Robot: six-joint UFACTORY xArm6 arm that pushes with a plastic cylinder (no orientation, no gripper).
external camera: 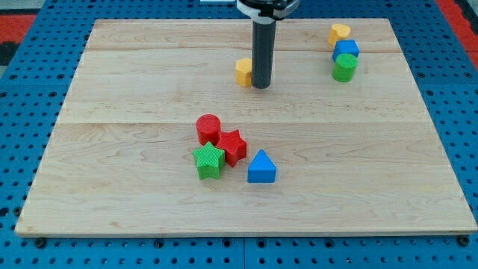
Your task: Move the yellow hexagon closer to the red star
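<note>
my tip [261, 86] has no jaws, just a bare rod, touching the yellow hexagon [243, 72] on its view-right side. the red star [232, 146] lies well toward the view's bottom from the hexagon, bare wood between them. a red cylinder [208, 128], green star [209, 161] and blue triangle [261, 167] crowd the red star.

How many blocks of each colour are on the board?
Red: 2, cylinder and star
Yellow: 2, hexagon and one at top right
Blue: 2, triangle and one
Green: 2, star and one
Total: 8
</note>
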